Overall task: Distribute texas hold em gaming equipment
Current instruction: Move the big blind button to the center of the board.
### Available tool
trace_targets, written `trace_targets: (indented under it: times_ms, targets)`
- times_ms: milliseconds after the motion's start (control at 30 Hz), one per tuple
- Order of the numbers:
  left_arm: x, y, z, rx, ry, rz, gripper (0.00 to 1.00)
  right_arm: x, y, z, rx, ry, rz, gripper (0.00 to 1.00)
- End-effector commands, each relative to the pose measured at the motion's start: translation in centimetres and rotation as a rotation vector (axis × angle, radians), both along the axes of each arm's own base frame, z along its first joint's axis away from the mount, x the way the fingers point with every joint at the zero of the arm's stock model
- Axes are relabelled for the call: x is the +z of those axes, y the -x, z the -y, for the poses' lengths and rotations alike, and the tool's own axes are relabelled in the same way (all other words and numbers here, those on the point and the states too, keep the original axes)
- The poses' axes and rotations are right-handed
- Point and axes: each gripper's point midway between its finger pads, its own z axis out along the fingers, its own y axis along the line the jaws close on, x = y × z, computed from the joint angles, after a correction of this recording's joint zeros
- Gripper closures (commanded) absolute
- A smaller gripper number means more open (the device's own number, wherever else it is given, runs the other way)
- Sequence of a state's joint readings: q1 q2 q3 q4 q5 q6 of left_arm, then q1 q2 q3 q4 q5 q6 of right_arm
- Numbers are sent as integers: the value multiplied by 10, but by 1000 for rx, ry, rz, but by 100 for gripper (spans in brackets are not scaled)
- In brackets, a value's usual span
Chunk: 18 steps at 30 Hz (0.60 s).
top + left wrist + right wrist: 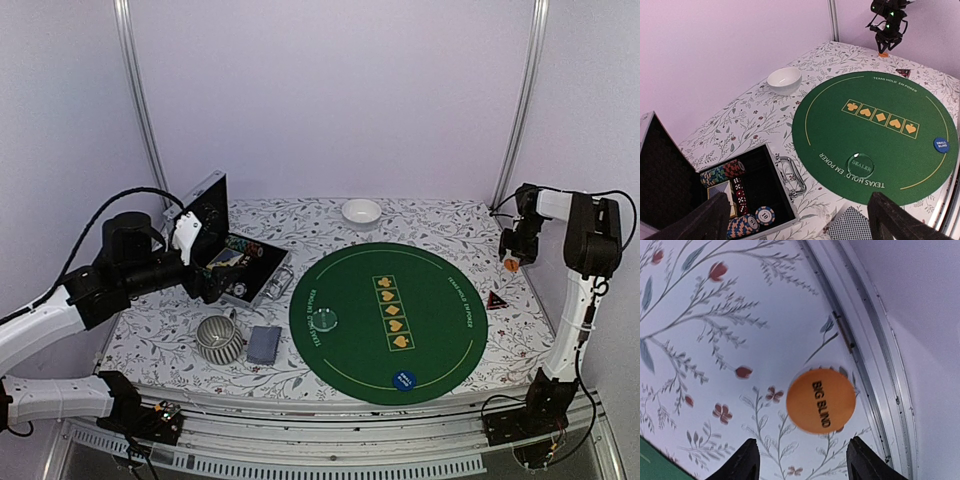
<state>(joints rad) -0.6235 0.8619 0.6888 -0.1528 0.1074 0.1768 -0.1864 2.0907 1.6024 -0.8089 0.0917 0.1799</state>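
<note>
Leftward, mug (218, 338), card deck (264, 344) and open case (662, 180) sit beside green mat (440, 330)

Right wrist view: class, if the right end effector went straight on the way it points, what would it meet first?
Probably the orange BIG BLIND button, just ahead of the open right end effector, then the floral tablecloth; depth is unclear.

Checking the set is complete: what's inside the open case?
Inside the open case: chip stacks lying on their sides, a row of red dice, a blue-backed card deck, more chips nearer. A finger of the left tool hides the near corner.
</note>
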Motion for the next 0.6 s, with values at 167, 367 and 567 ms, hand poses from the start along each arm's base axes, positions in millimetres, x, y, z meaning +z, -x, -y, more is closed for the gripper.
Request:
trace_targets:
  times_ms: [167, 367, 567]
  targets:
    - [-10, -10, -3, 12, -27, -10, 2, -22, -20, 33, -5, 49, -41, 24]
    - [-11, -12, -5, 19, -26, -8, 2, -44, -20, 27, 34, -4, -71, 21]
    - [-10, -12, -5, 17, -23, -10, 2, -55, -16, 27, 60, -18, -85, 21]
